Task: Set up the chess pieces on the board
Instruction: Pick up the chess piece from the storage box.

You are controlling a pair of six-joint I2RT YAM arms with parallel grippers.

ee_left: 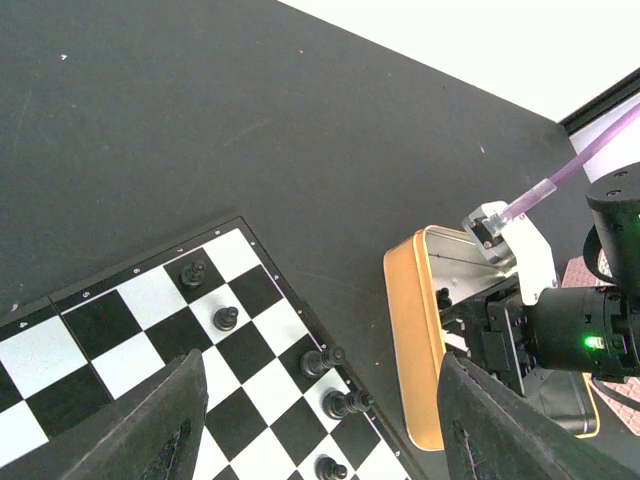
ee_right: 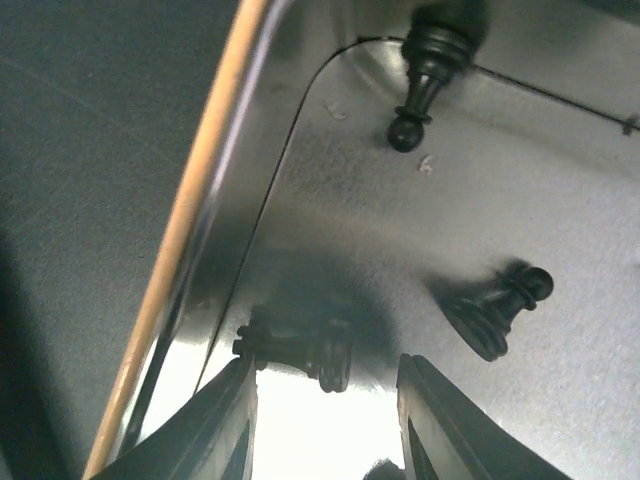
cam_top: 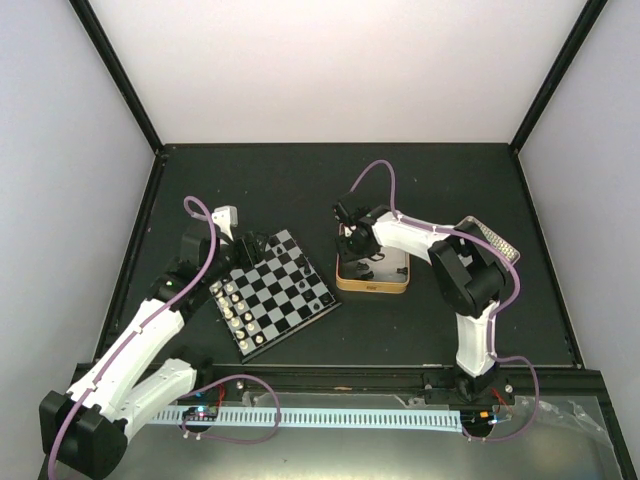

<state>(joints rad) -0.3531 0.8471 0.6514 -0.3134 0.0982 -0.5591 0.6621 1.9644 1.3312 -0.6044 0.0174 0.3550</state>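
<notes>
The board (cam_top: 283,291) lies tilted left of centre, and black chess pieces (cam_top: 318,292) stand along its right edge. My left gripper (cam_top: 250,250) hovers open above the board's far corner. The left wrist view shows black pieces (ee_left: 322,360) standing on the edge squares under the wide-apart fingers (ee_left: 150,420), with nothing held. My right gripper (cam_top: 352,245) reaches down into the gold-rimmed tin (cam_top: 372,288). In the right wrist view it (ee_right: 325,430) is open over a black piece (ee_right: 300,345) lying on the tin floor between its fingertips. Two more black pieces (ee_right: 495,305) lie further in.
Cream-white pieces (cam_top: 236,310) line the board's left side. A patterned flat panel (cam_top: 492,240) sits behind the right arm. The tin's gold wall (ee_left: 410,340) stands close to the board's right edge. Black frame rails border the table.
</notes>
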